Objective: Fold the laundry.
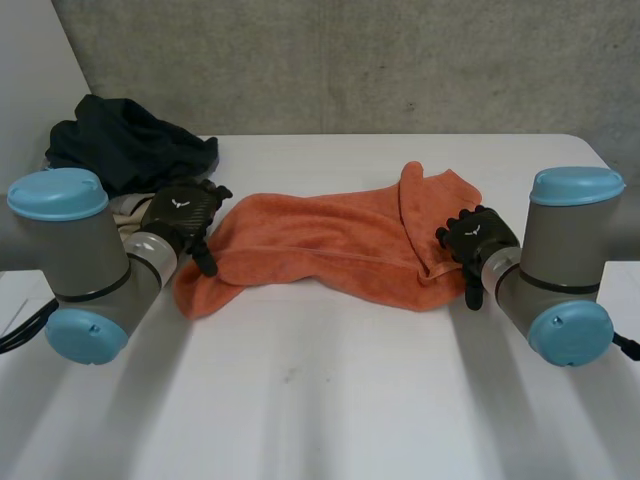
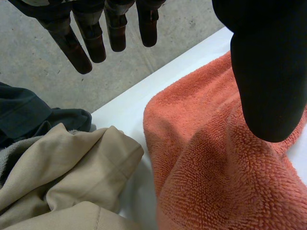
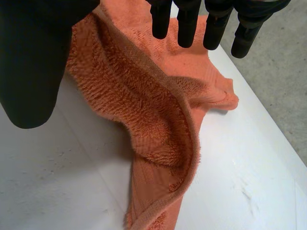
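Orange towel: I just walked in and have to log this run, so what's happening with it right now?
A two-armed robot is folding laundry. The orange towel lies rumpled on the white table, not yet folded. The left hand is at one end and the right hand at the other, both open. A dark garment and a beige cloth lie beside the left hand.
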Controlling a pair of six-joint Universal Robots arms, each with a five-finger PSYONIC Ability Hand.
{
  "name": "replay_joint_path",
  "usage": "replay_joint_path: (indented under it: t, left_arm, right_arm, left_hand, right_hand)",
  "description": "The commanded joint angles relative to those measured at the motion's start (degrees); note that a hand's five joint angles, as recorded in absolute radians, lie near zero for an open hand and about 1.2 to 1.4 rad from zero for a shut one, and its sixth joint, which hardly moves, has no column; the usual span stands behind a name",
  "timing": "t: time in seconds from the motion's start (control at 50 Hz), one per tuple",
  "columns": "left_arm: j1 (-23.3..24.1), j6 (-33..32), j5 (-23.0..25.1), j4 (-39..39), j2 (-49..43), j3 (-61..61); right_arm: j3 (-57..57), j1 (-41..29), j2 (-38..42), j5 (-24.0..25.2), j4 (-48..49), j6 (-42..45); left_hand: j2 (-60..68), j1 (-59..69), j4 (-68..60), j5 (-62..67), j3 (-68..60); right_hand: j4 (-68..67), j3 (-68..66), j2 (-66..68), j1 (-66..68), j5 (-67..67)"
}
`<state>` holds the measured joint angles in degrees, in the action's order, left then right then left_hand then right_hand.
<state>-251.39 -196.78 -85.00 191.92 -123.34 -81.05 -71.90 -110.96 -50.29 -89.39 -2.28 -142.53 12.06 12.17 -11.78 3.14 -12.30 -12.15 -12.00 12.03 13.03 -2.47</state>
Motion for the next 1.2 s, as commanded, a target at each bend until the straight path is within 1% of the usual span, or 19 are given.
replay_joint_path:
  t: [0.02,0.16,0.24,0.28,0.42,0.54,0.62,0.68,0.74,0.78,0.8,0.84,0.86,0.88,1.0,1.02,1.08,1.1,1.2]
  left_arm:
    - [2.04,0.52,0.01,-1.19,5.82,-0.07]
    - [2.57,0.78,0.63,-7.60,10.74,2.65]
    - [2.83,0.61,1.15,-13.13,12.16,6.51]
    - [2.75,0.43,1.07,-18.84,11.63,9.41]
    - [0.90,-0.53,1.24,-31.50,1.90,19.60]
    - [-0.51,-2.02,1.94,-34.07,-6.47,24.53]
    - [-0.95,-3.61,2.91,-34.33,-10.51,26.03]
    - [-0.86,-4.31,3.09,-34.59,-12.45,26.82]
    - [-0.42,-4.58,3.09,-34.68,-13.86,28.05]
    - [0.11,-4.66,3.09,-34.86,-14.30,28.75]
    - [0.72,-4.93,3.00,-35.21,-14.91,29.63]
    - [1.34,-5.28,2.74,-35.56,-15.44,30.77]
    - [1.60,-5.63,2.56,-35.74,-15.70,31.39]
    - [2.21,-6.50,2.39,-36.00,-16.49,33.31]
    - [4.06,-11.51,-1.12,-34.95,-17.73,46.84]
    - [4.41,-12.48,-2.78,-32.60,-17.47,52.43]
    - [4.85,-12.58,-5.51,-26.10,-16.76,60.28]
    - [4.85,-11.97,-6.83,-21.63,-15.54,64.57]
    - [5.03,-9.50,-9.48,-5.26,-11.84,67.08]
  right_arm:
    - [-0.61,2.24,-7.72,2.81,-1.15,-3.01]
    - [1.49,5.40,-10.18,6.32,-4.83,-6.44]
    - [5.09,8.30,-11.24,10.10,-11.59,-7.06]
    - [8.43,10.23,-10.63,12.74,-16.95,-7.15]
    - [17.83,14.01,-3.61,15.91,-28.90,-5.13]
    - [18.11,14.89,0.36,16.26,-29.10,-1.97]
    - [16.79,15.16,2.47,17.66,-26.20,-1.87]
    - [15.56,15.42,4.14,19.25,-22.60,-2.57]
    - [14.77,15.42,5.98,19.78,-18.73,-4.33]
    - [14.68,15.34,6.86,19.78,-17.24,-5.47]
    - [14.94,15.25,7.65,19.60,-15.49,-6.43]
    - [15.47,15.16,8.45,19.43,-13.90,-7.58]
    - [16.60,14.98,9.15,18.73,-12.15,-8.20]
    - [17.40,14.81,9.41,18.20,-11.26,-8.38]
    - [26.88,14.11,8.63,12.58,-4.32,-9.69]
    - [29.77,13.67,7.76,10.39,-0.22,-10.74]
    - [33.39,13.23,6.26,7.57,6.82,-13.11]
    - [34.71,12.96,5.12,5.65,12.51,-14.86]
    - [35.16,12.70,1.51,2.99,27.22,-18.13]
  left_hand:
    - [-2.06,-2.17,1.78,-3.14,2.30]
    - [-2.06,-2.17,1.78,-3.14,2.30]
    - [-2.06,-2.17,1.78,-3.14,2.30]
    - [-1.52,-1.63,1.24,-2.60,1.76]
    - [10.74,10.62,-11.02,9.65,-10.50]
    - [14.13,14.02,-14.41,13.04,-13.89]
    - [15.14,15.02,-15.41,14.05,-14.90]
    - [20.18,20.06,-20.46,19.09,-19.94]
    - [32.09,31.97,-32.37,31.00,-31.85]
    - [42.34,42.22,-42.62,41.25,-42.10]
    - [52.88,52.77,-53.16,51.80,-52.65]
    - [59.18,59.07,-59.46,58.09,-58.94]
    - [63.04,62.93,-63.32,61.96,-62.81]
    - [67.89,67.78,-68.17,66.81,-67.66]
    - [67.94,67.83,-68.22,66.86,-67.70]
    - [67.94,67.83,-68.22,66.86,-67.70]
    - [67.94,67.83,-68.22,66.86,-67.70]
    - [67.94,67.83,-68.22,66.86,-67.70]
    - [67.94,67.83,-68.22,66.86,-67.70]
  right_hand:
    - [2.15,2.00,-2.03,-3.03,2.47]
    - [2.15,2.00,-2.03,-3.03,2.47]
    - [-1.02,-1.18,1.15,0.14,-0.71]
    - [-6.58,-6.73,6.70,5.70,-6.26]
    - [-16.67,-16.82,16.79,15.79,-16.35]
    - [-17.19,-17.35,17.32,16.31,-16.88]
    - [-17.02,-17.18,17.15,16.14,-16.71]
    - [-17.69,-17.85,17.82,16.81,-17.38]
    - [-21.71,-21.87,21.84,20.84,-21.40]
    - [-29.76,-29.91,29.88,28.88,-29.44]
    - [-45.79,-45.95,45.92,44.92,-45.48]
    - [-57.83,-57.99,57.96,56.96,-57.52]
    - [-67.75,-67.90,67.87,66.87,-67.43]
    - [-67.84,-68.00,67.97,66.97,-67.53]
    - [-67.85,-68.00,67.97,66.97,-67.53]
    - [-67.85,-68.00,67.97,66.97,-67.53]
    - [-67.85,-68.00,67.97,66.97,-67.53]
    - [-67.85,-68.00,67.97,66.97,-67.53]
    - [-67.85,-68.00,67.97,66.97,-67.53]
